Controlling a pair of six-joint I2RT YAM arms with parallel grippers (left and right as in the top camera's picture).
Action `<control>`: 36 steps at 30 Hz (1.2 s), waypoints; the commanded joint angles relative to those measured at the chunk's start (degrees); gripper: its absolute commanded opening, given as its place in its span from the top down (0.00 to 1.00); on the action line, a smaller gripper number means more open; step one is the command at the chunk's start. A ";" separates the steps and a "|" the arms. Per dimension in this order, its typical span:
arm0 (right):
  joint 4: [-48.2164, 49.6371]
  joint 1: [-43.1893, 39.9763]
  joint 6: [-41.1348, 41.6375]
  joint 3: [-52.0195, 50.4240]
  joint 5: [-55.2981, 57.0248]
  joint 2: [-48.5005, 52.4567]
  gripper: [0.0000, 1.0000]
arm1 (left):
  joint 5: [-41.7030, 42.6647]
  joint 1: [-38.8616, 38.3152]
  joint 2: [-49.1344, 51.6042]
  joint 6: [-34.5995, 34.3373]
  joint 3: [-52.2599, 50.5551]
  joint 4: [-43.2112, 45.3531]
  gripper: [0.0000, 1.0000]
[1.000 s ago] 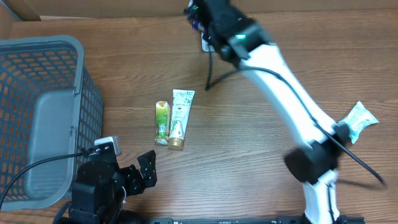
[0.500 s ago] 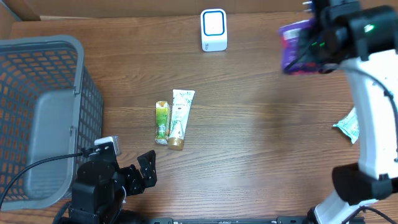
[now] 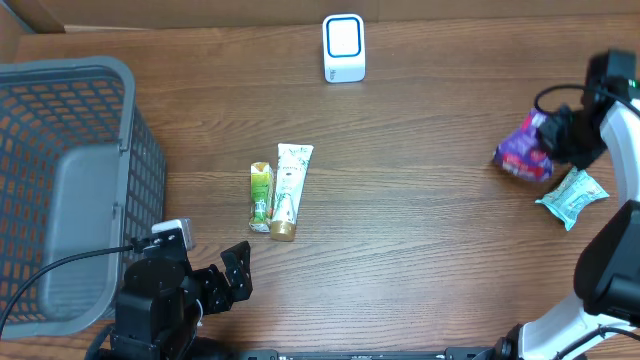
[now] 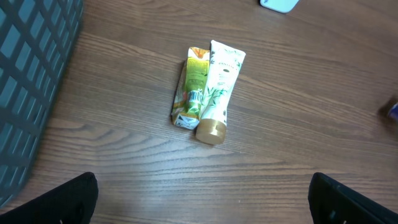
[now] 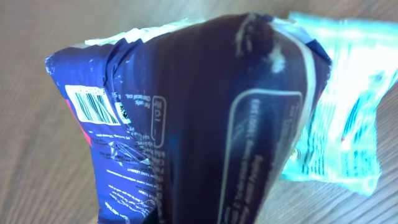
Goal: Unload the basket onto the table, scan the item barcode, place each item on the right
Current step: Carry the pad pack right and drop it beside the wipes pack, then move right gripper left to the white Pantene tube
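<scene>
Purple packet (image 3: 521, 156) tight between right jaws, beside teal sachet (image 3: 572, 197); left jaws wide apart.

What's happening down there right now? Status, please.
Left gripper open, by the basket. Right gripper shut on purple packet, barcode showing. Teal packet right beside it; scanner far off.
</scene>
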 commanded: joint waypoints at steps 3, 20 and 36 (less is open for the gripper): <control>-0.35 -5.57 0.00 0.00 -8.74 -1.29 0.60 | -0.74 -0.02 -0.33 0.11 -0.17 0.04 0.00; -10.84 4.11 -12.09 17.79 -24.61 -1.36 0.20 | -0.74 -0.02 -0.33 0.09 -0.17 0.04 0.00; 20.57 45.31 -2.10 -0.26 -17.86 0.81 0.21 | -0.74 -0.02 -0.33 0.09 -0.17 0.04 0.00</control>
